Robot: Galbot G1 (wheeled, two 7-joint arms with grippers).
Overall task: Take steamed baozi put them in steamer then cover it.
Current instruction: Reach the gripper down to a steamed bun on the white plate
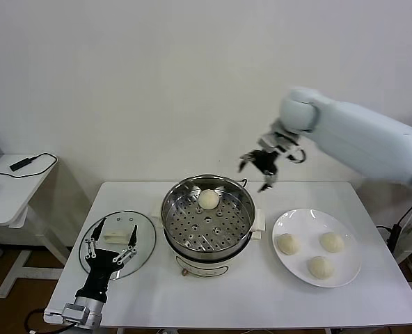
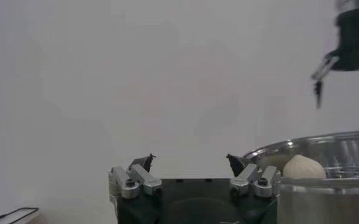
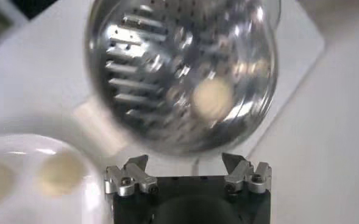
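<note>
A: What occupies the near edge of the bench [image 1: 262, 292]?
B: The left end effector [image 1: 111, 245], fingers spread and holding nothing, sits over the near part of the cover [image 1: 143, 240], which lies flat on the bench to the left of the steamer [image 1: 207, 214]. The cover's white handle [image 1: 119, 232] shows between the fingers.

A: Where are the steamed baozi?
B: Three rest on the white plate [image 1: 286, 224] to the right of the steamer: one at the near side [image 1: 320, 266], one at the left [image 1: 287, 243], one at the far right [image 1: 332, 241]. The fourth baozi [image 1: 208, 199] lies on the perforated tray inside the steamer, toward its far rim.

A: And farther back?
B: The right end effector [image 1: 263, 166] hangs in the air above and beyond the steamer's far right rim, fingers spread, empty. Its wrist view looks down on the steamer [image 3: 182, 73] and the baozi inside [image 3: 212, 97].
</note>
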